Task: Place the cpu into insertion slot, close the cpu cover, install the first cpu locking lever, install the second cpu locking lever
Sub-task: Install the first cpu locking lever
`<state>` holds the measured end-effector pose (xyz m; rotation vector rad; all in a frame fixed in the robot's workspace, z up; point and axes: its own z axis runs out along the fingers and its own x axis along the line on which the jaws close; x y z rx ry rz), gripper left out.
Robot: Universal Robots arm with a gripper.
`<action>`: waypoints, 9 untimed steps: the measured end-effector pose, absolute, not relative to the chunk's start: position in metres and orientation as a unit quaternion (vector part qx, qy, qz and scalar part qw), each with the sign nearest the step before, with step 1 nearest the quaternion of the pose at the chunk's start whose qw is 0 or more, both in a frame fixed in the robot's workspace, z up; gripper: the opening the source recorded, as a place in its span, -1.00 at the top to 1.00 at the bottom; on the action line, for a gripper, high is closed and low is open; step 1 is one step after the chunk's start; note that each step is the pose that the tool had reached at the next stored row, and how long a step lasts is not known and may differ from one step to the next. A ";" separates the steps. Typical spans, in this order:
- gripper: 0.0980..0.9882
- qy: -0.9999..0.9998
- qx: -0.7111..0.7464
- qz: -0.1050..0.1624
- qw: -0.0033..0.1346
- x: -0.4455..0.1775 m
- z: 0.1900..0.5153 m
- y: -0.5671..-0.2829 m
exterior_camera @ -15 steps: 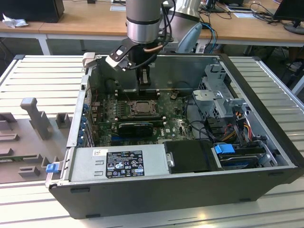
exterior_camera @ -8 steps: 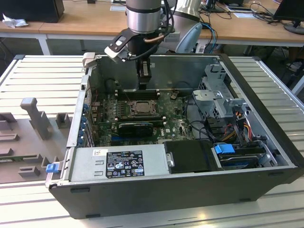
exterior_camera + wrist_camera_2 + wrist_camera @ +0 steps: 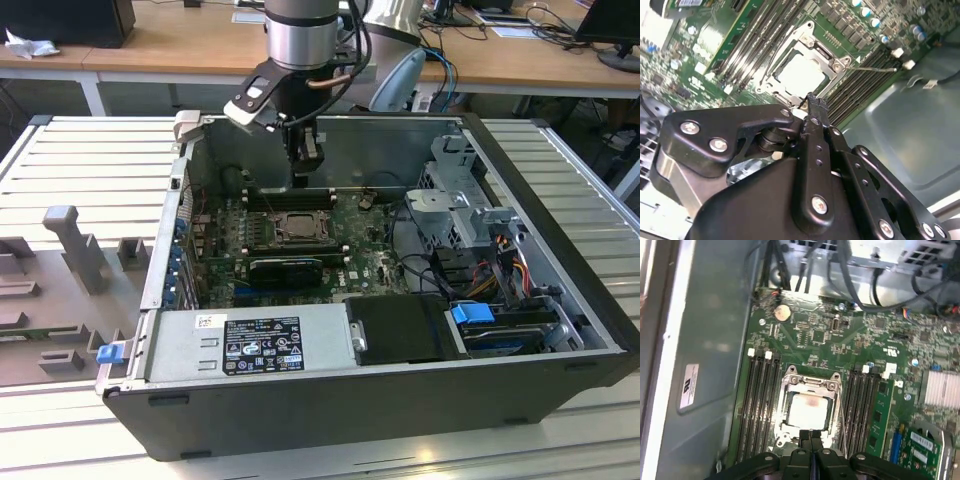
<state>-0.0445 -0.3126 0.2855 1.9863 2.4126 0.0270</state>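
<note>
In the exterior view, the open computer case lies on a slatted metal table, with the grey power supply along its near edge. Behind the power supply lies the green motherboard, and on it the insertion slot sits between banks of long black memory slots. The cpu lies flat inside the slot, its pale metal top facing up. The cpu cover is folded down around it, so the chip shows through the central opening. In the second wrist view, a thin metal lever juts out from one corner of the cover, over the memory slots. The gripper hangs over the far edge of the slot, well above the cover. Its two black fingers are pressed together with nothing between them, and the tips do not touch the cover. Beyond the case stand wooden desks.
</note>
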 end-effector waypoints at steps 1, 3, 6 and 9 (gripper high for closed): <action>0.98 0.780 0.626 0.009 0.008 -0.045 0.285 -0.313; 0.98 0.793 0.609 0.009 0.008 -0.045 0.285 -0.313; 0.98 0.813 0.582 0.009 0.008 -0.045 0.284 -0.313; 0.98 0.831 0.556 0.009 0.007 -0.045 0.284 -0.313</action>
